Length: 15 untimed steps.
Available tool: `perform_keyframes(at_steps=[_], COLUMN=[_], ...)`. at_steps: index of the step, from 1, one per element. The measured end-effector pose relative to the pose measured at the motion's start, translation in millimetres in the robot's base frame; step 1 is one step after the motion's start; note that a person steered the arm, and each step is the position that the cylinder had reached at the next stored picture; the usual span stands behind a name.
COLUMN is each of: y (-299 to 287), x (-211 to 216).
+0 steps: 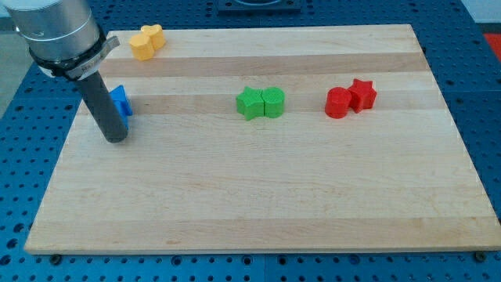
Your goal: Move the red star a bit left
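Observation:
The red star (362,94) lies on the wooden board at the view's right, touching a red round block (338,103) on its left side. My tip (115,139) rests on the board at the view's far left, far from the red star. It stands just in front of a blue block (120,102), whose shape is partly hidden by the rod.
A green star (250,103) and a green round block (273,103) sit side by side at the board's middle. A yellow block (146,41) lies near the top left corner. The board's edge (258,251) runs along the view's bottom.

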<state>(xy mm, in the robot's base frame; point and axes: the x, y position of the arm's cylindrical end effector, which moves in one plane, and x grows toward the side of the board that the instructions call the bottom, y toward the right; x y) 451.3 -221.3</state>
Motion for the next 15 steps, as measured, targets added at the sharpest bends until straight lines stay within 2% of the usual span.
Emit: perform_keyframes(at_steps=[2, 3, 6, 7, 8, 13, 14, 15], y=[9, 65, 307, 364, 390, 406, 394, 394], x=[4, 10, 22, 20, 7, -89, -95, -83])
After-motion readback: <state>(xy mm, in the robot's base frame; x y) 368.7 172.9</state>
